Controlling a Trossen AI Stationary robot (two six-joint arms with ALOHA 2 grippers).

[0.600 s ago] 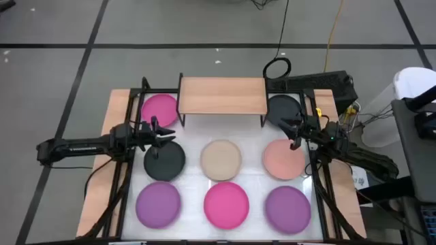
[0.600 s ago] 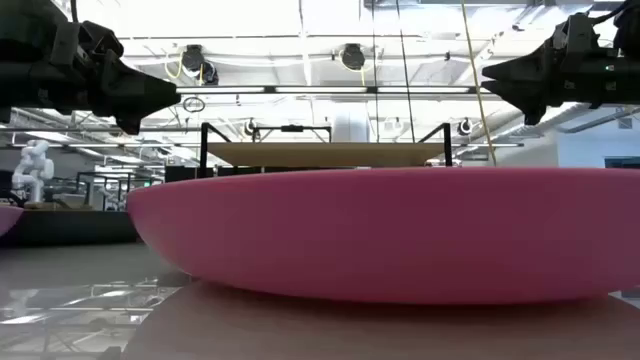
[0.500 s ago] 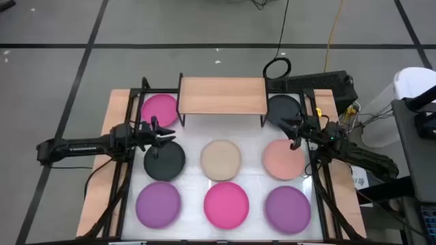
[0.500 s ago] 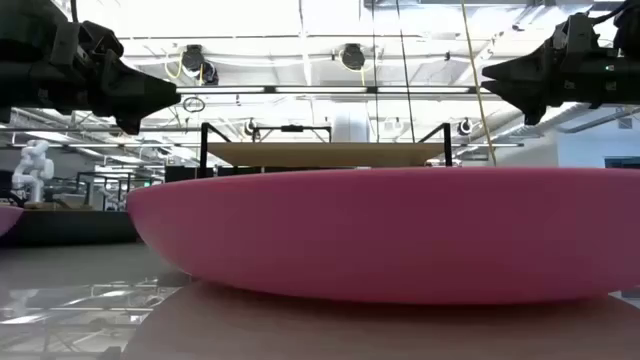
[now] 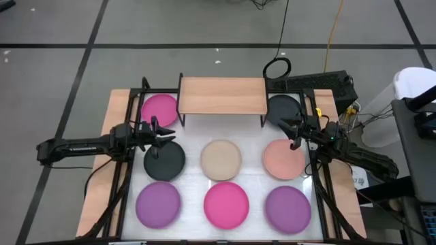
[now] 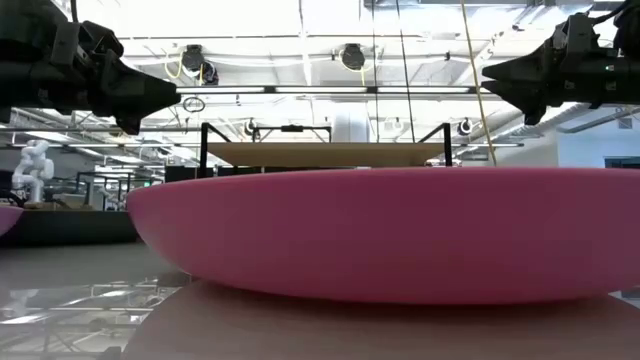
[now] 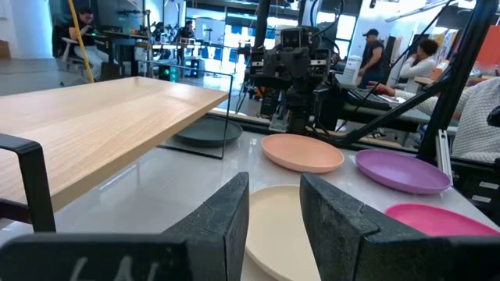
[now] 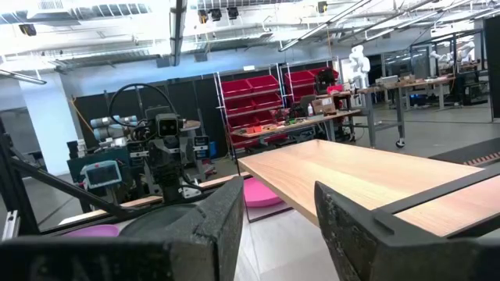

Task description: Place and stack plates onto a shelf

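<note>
Eight plates lie flat on the white table in the high view. The far row has a magenta plate [image 5: 160, 109] and a dark grey plate [image 5: 283, 109]. The middle row is dark grey [image 5: 164, 161], beige [image 5: 221, 158] and salmon [image 5: 284, 158]. The near row is purple [image 5: 158, 204], magenta [image 5: 227, 203] and purple [image 5: 287, 206]. The wooden shelf [image 5: 221, 95] stands at the far edge with a bare board. My left gripper [image 5: 170, 134] hovers open between the far magenta and the dark grey plate. My right gripper [image 5: 285, 126] hovers open between the far dark grey and the salmon plate.
The low view shows both grippers, left [image 6: 170, 95] and right [image 6: 490, 72], raised well above the near magenta plate [image 6: 380, 230]. Black frame rails run along the table's left and right sides. Cables and a dark box [image 5: 327, 83] lie beyond the far right corner.
</note>
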